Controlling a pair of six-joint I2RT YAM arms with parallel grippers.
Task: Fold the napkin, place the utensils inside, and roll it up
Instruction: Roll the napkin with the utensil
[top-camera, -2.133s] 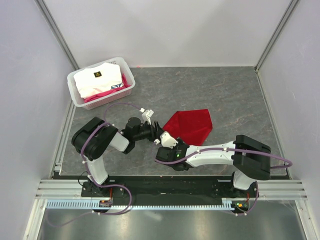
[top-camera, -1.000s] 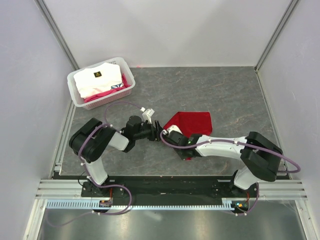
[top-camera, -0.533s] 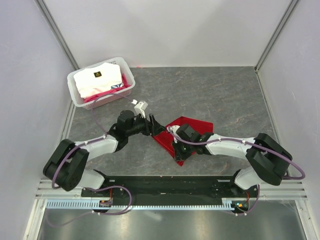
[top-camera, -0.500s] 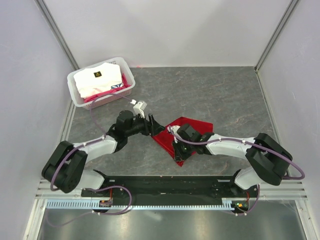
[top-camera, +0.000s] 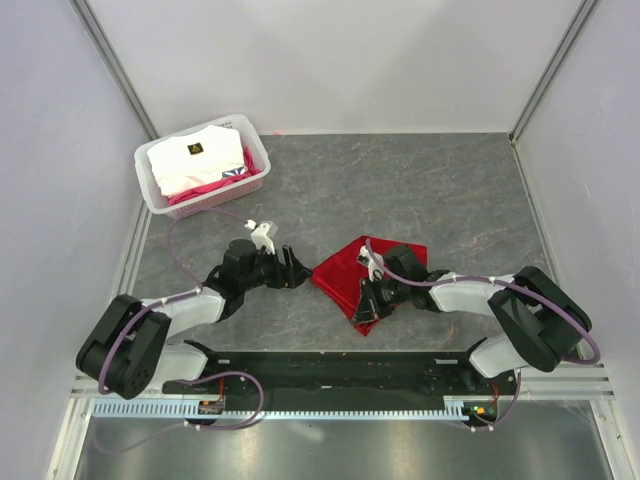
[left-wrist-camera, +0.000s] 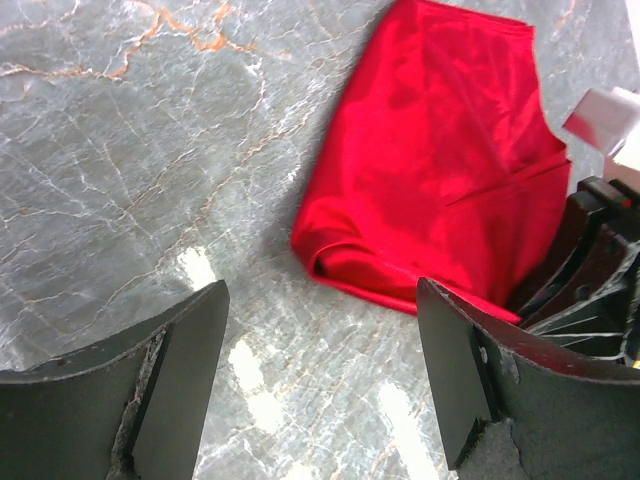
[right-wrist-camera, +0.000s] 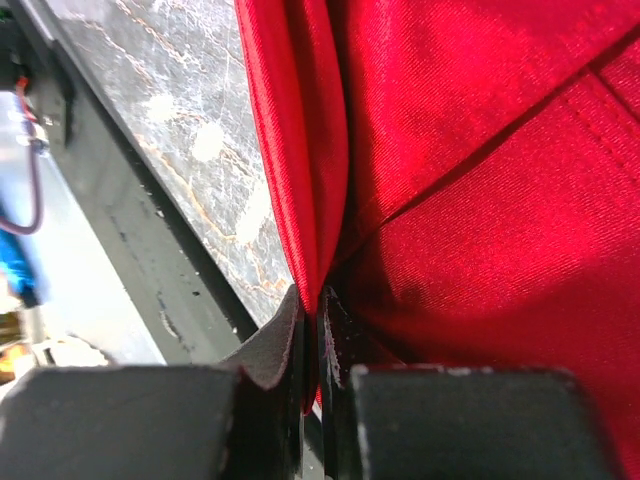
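Folding step, I judge — right gripper (right-wrist-camera: 315, 305) jaws pinch the napkin (left-wrist-camera: 440, 150) edge, left gripper (left-wrist-camera: 320, 300) jaws spread and empty; next, lay the fold flat.

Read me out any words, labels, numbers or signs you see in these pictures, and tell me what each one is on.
No text is legible in any view.
Small dark and yellow mark on the white folded cloth in the basket: too small to read.
Red napkin: plain, with no print in any of the three views.
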